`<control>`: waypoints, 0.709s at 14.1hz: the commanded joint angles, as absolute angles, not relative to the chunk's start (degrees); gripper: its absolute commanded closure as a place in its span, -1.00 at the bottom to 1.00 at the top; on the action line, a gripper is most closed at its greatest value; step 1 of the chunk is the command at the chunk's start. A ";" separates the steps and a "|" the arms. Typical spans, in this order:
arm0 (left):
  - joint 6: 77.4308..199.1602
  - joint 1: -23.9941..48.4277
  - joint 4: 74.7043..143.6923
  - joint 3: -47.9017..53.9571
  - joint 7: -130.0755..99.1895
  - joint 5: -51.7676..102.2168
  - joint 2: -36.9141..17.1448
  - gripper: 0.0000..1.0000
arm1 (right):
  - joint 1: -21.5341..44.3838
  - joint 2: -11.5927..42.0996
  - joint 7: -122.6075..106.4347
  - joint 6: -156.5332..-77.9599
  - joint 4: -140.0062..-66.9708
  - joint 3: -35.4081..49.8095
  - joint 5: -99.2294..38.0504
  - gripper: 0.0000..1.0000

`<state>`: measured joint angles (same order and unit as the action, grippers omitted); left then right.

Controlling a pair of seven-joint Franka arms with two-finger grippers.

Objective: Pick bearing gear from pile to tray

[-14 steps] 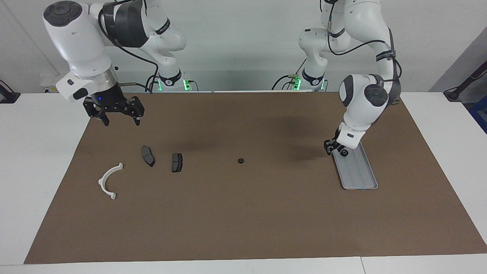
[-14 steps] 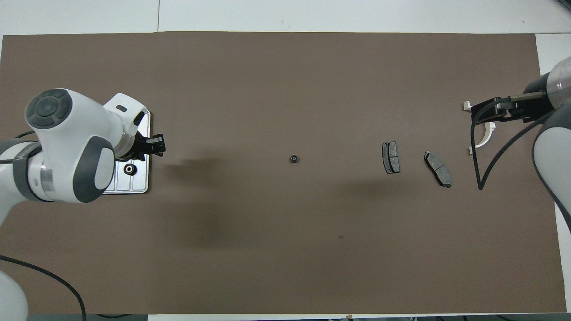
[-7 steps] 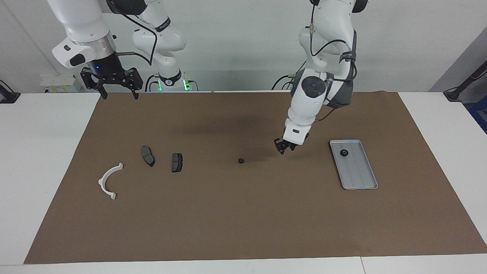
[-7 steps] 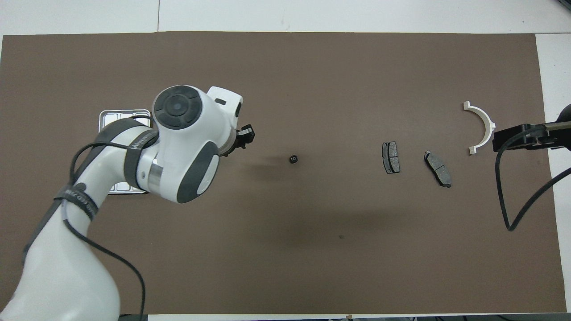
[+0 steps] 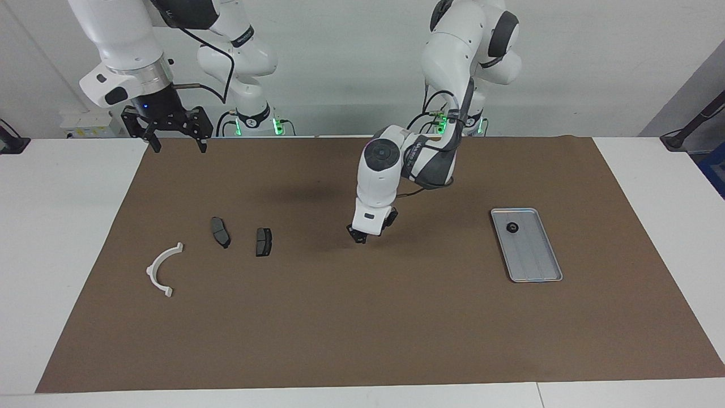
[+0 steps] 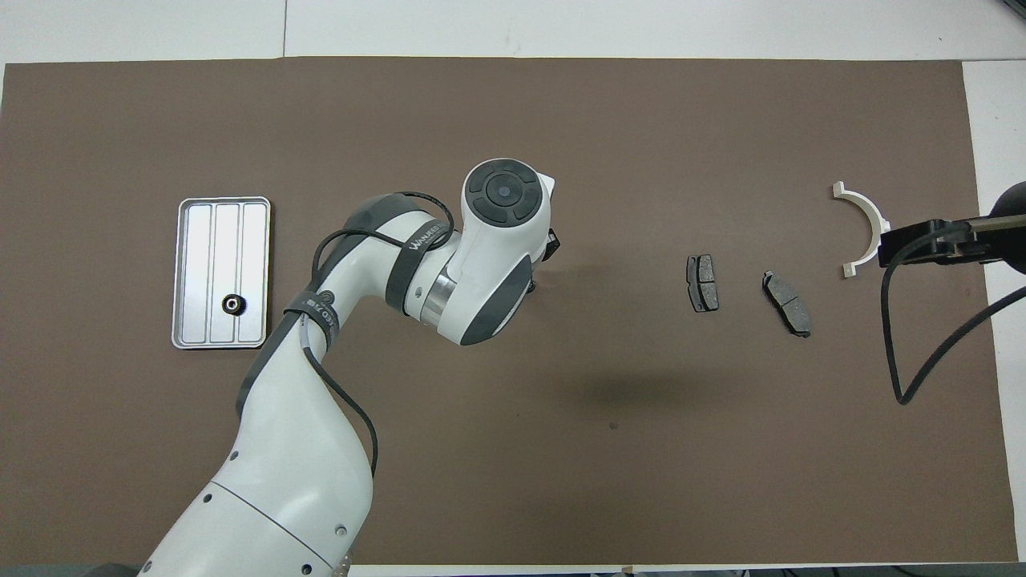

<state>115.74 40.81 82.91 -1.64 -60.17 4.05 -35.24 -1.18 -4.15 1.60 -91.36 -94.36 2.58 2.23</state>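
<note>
The left gripper (image 5: 358, 238) is low over the middle of the brown mat (image 5: 396, 328), with its tips close to the surface. Its fingers are partly apart, and what is under them is hidden by the arm. One bearing gear (image 5: 512, 228) lies in the tray (image 5: 532, 255), well apart from this gripper, toward the left arm's end of the table. It is a small black round part with a light centre, and it sits in the end of the tray that is nearer to the robots. The tray is flat, silver-grey, with a low rim and lengthwise ridges. Toward the right arm's end from the left gripper lie two dark grey brake pads (image 5: 263, 242) (image 5: 220, 232), and then the white curved arc (image 5: 163, 269). Nothing stands between the gripper and the tray. The right gripper (image 5: 173, 133) waits high over the right arm's end of the mat with its fingers spread and nothing in them.
</note>
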 commanded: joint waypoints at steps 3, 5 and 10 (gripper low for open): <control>116.62 42.89 81.11 -3.16 -61.52 4.04 -37.18 -0.24 | -2.46 -5.10 2.11 -93.25 -95.80 2.90 0.44 -1.00; 118.30 43.33 82.43 -3.16 -61.87 4.04 -37.09 -0.24 | -2.46 -5.10 2.20 -93.16 -95.98 2.90 0.35 -0.99; 121.11 43.85 84.99 -3.08 -62.93 4.13 -36.91 -0.24 | -2.46 -4.31 2.46 -93.43 -97.46 2.90 -0.88 -0.99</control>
<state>119.31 42.41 83.72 -1.90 -61.54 4.04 -37.03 -1.30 -3.79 1.70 -91.80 -95.23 2.38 0.48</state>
